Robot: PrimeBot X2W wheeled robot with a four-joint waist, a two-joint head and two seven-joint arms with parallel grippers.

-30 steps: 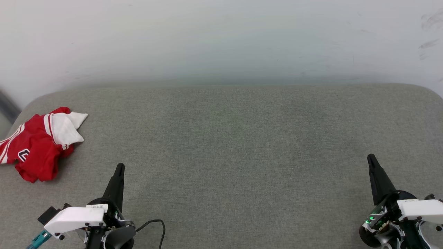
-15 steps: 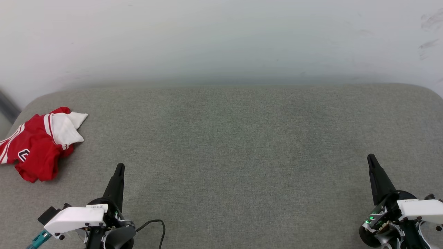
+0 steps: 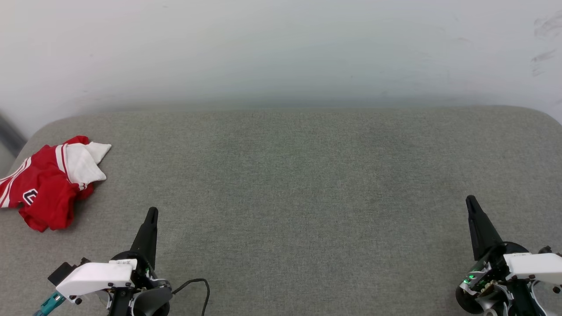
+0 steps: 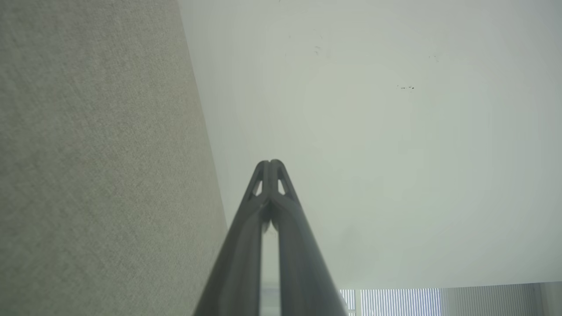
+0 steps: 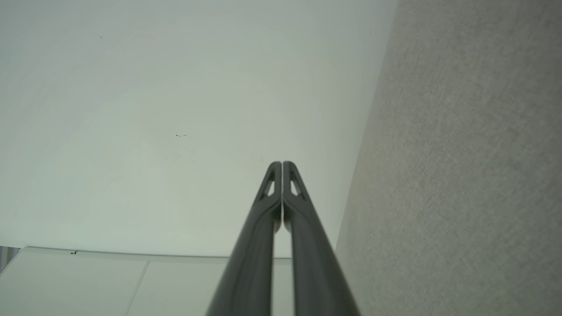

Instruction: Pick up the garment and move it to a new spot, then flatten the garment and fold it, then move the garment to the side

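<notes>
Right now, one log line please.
garment: crumpled, untouched, left edge of grey surface | left gripper: shut, empty | right gripper: shut, empty

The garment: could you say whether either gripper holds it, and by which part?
Nothing is held; the garment lies apart from the shut left gripper and right gripper.

Lower left of head view: left end effector (image 3: 152, 211), fingers pressed together tip to tip, pointing up and slightly right, holding nothing. Behind it, white left wrist housing (image 3: 94, 275). Lower right: right end effector (image 3: 470, 201), fingers likewise closed tip to tip, leaning slightly left, empty. At right wrist, green light (image 3: 470, 277) glowing. Arms well apart.
</notes>
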